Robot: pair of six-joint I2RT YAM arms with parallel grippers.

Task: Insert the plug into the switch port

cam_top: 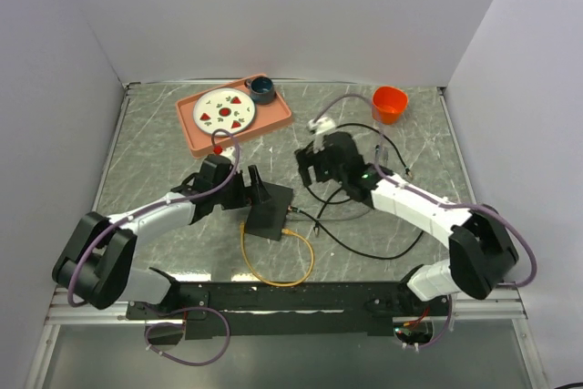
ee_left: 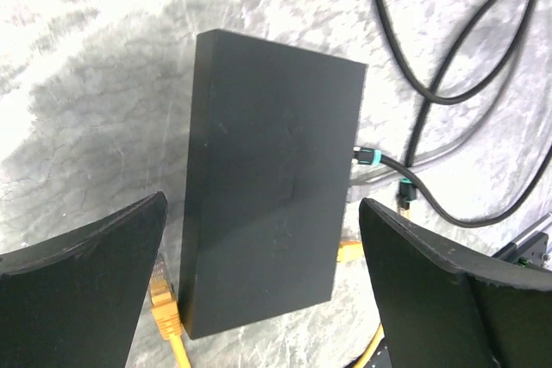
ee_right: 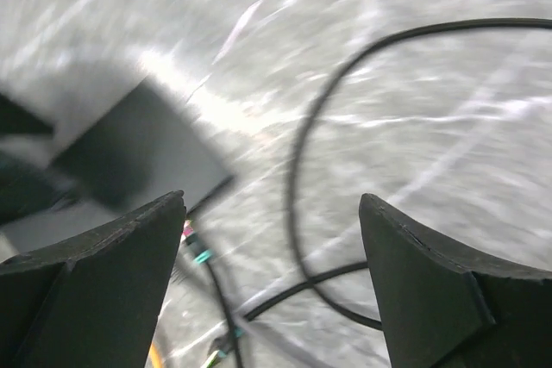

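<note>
The switch (cam_top: 271, 213) is a flat black box lying on the marble table just ahead of my left gripper (cam_top: 255, 190). In the left wrist view the switch (ee_left: 272, 187) lies between my open fingers (ee_left: 86, 273) with gaps on both sides; the left gripper (ee_left: 263, 299) holds nothing. A black cable with a teal plug (ee_left: 369, 158) meets the switch's right side, and a second teal plug (ee_left: 405, 193) lies loose beside it. Orange plugs (ee_left: 164, 299) lie at both sides of the switch. My right gripper (cam_top: 312, 168) is open and empty above the black cable (ee_right: 302, 170); its view is blurred.
An orange cable (cam_top: 278, 266) loops in front of the switch. Black cable (cam_top: 373, 230) curls across the table's middle and right. A salmon tray (cam_top: 278, 120) with a plate and a dark cup (cam_top: 262, 89) stands at the back left, an orange cup (cam_top: 390, 103) at the back right.
</note>
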